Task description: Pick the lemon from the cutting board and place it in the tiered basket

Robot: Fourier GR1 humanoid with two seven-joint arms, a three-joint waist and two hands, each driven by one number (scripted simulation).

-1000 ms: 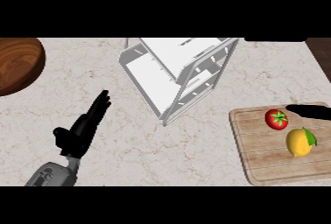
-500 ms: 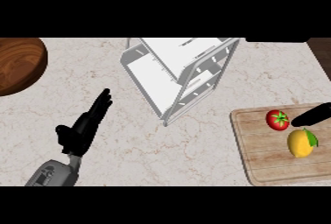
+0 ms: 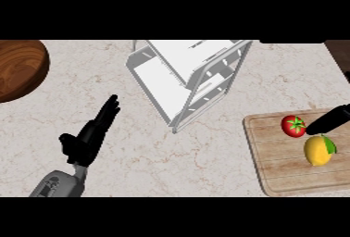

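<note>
1. One lemon (image 3: pixel 317 151): yellow, with a green leaf on its right side, lying on the cutting board (image 3: pixel 273 162), lower right of the counter (image 3: pixel 205 157).
2. One cutting board: light wood, with a groove along its rim, cut off by the right edge of the view.
3. One tomato (image 3: pixel 293 126): red with a green stem star, on the same board, just up and left of the lemon. The two fruits sit near each other, not touching.
4. One tiered basket (image 3: pixel 188 78): white wire-and-panel frame, top centre of the counter, well apart from the board. Nothing visible inside it.
5. One wooden bowl (image 3: pixel 17 69): dark brown, at the upper left, partly out of view.
6. Two hands in view.
7. Right hand (image 3: pixel 329 121): comes in from the right edge over the board; only a dark tapering part shows. Its tip sits between the tomato and the lemon, right at the lemon's top end. Contact unclear. Can't tell whether the fingers are spread or curled. It holds nothing that I can see.
8. Left hand (image 3: pixel 89 139): over bare counter at the lower left, fingers straight and pointing up-right, thumb sticking out to the left, holding nothing. Grey forearm (image 3: pixel 58 185) below it.
9. Lemon is on the board, not lifted and not in the basket.
</note>
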